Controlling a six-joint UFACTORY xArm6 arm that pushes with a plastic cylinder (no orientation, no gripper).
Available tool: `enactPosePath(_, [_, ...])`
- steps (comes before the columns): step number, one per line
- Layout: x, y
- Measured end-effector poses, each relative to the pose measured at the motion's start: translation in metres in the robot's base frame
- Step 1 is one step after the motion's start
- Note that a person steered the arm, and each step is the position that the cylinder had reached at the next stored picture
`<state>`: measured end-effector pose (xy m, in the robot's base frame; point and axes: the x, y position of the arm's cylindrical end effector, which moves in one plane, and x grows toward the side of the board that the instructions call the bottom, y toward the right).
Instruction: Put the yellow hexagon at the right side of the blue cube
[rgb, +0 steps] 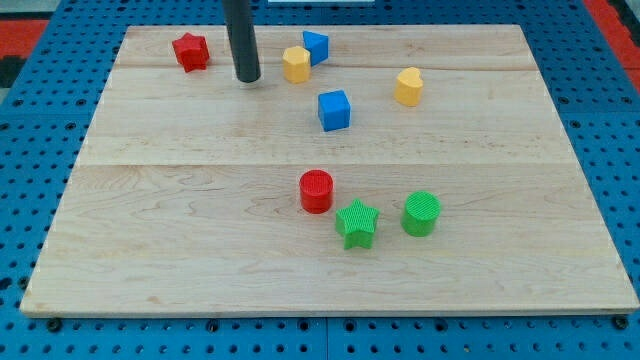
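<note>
The yellow hexagon (296, 64) sits near the view's top, touching a small blue block (316, 47) just to its upper right. The blue cube (334, 110) lies below and to the right of the hexagon, apart from it. My tip (247, 78) rests on the board to the left of the yellow hexagon, about a block's width away, touching no block.
A yellow heart-shaped block (408, 86) lies right of the blue cube. A red star (190, 51) sits at the top left. A red cylinder (316, 191), a green star (357, 223) and a green cylinder (421, 213) cluster near the bottom. The wooden board (150, 250) lies on a blue pegboard.
</note>
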<state>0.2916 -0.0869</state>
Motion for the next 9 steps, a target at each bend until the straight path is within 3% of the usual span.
enactPosePath(1, [-0.013, 0.031])
enactPosePath(2, [-0.044, 0.025])
enactPosePath(3, [-0.046, 0.037])
enactPosePath(4, [0.021, 0.071])
enactPosePath(5, [0.044, 0.118])
enactPosePath(6, [0.021, 0.099])
enactPosePath(7, [0.007, 0.143])
enactPosePath(8, [0.056, 0.213])
enactPosePath(9, [0.047, 0.219])
